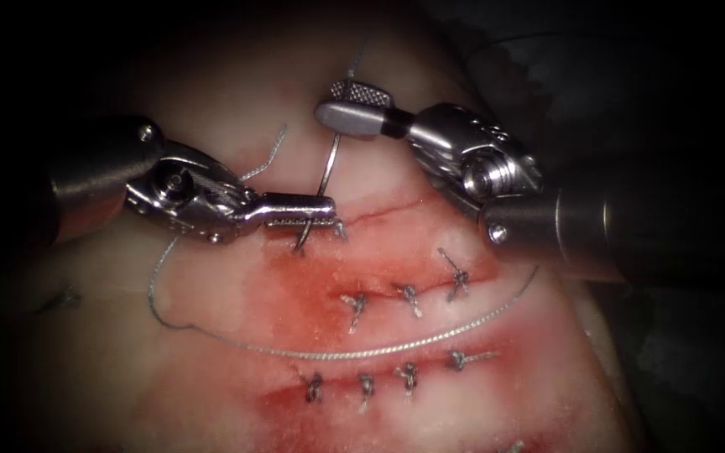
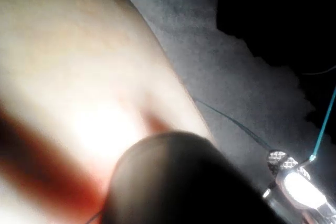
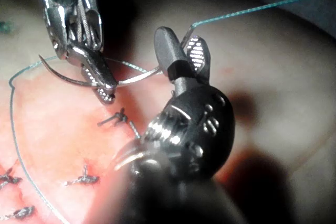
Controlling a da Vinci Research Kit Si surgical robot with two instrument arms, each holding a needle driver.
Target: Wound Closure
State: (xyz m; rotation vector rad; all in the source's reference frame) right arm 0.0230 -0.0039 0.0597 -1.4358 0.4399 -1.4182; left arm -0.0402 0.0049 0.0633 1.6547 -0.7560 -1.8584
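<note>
Your left tool (image 1: pixel 299 211) pinches the needle (image 1: pixel 326 172) near its pointed end, just above the tissue (image 1: pixel 211 294) over the cut (image 1: pixel 379 210), while your right tool (image 1: pixel 354 105) stands spread at its thread (image 1: pixel 354 348) end.

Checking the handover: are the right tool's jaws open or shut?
Open. In the endoscope view the right tool has its two jaws spread apart at the needle's thread end, while the left tool grips the needle nearer its tip.

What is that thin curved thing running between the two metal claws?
That is the needle. The left tool grips it near its point; its swaged end, trailing thread, reaches the right tool, whose jaws stand open. The endoscope and right wrist views show this.
</note>
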